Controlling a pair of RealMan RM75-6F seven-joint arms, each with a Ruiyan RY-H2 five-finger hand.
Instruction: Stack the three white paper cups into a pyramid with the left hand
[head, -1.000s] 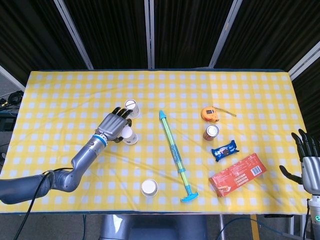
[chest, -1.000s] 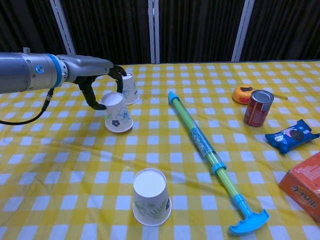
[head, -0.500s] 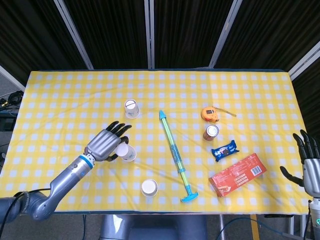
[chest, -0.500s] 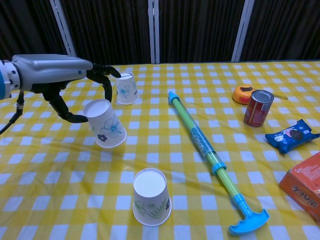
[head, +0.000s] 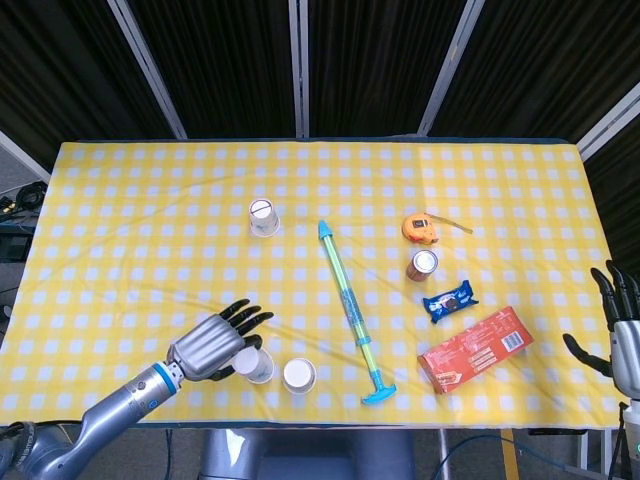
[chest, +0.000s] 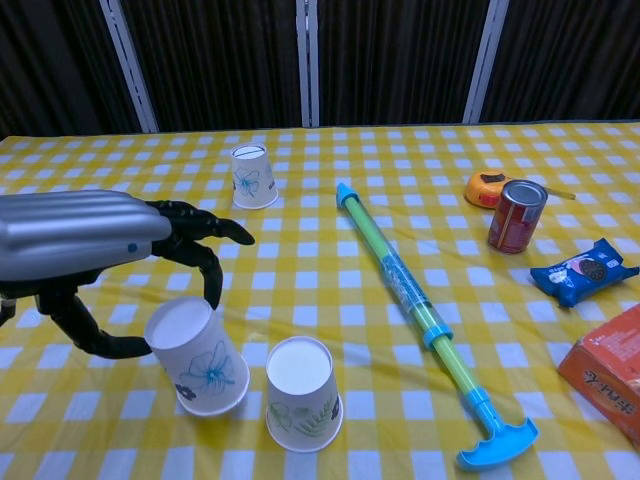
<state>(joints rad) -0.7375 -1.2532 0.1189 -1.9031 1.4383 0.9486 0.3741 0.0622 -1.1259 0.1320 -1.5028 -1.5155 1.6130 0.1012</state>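
Chest view: left hand (chest: 95, 255) gripping inverted, tilted paper cup (chest: 196, 356) just beside second cup (chest: 300, 392) near worktop (chest: 330, 260) front edge. Third cup (chest: 252, 176) well apart. Right hand (head: 622, 330) empty, fingers spread.

From my station the left hand (chest: 95, 265) shows a broad brushed-silver metal back plate, grooved lengthwise and slightly domed, with one small dark dot near its front edge in the chest view. Its fingers (chest: 195, 232) are glossy black, segmented and slender. In the head view the same left hand (head: 215, 342) joins a grey cylindrical forearm (head: 110, 410) through a thin bright-blue band and a white ring at the wrist (head: 163, 374). The right hand (head: 622, 335) appears only at the head view's edge: black segmented fingers above a silver-grey palm shell. I cannot make out screws, cables or lettering on either.
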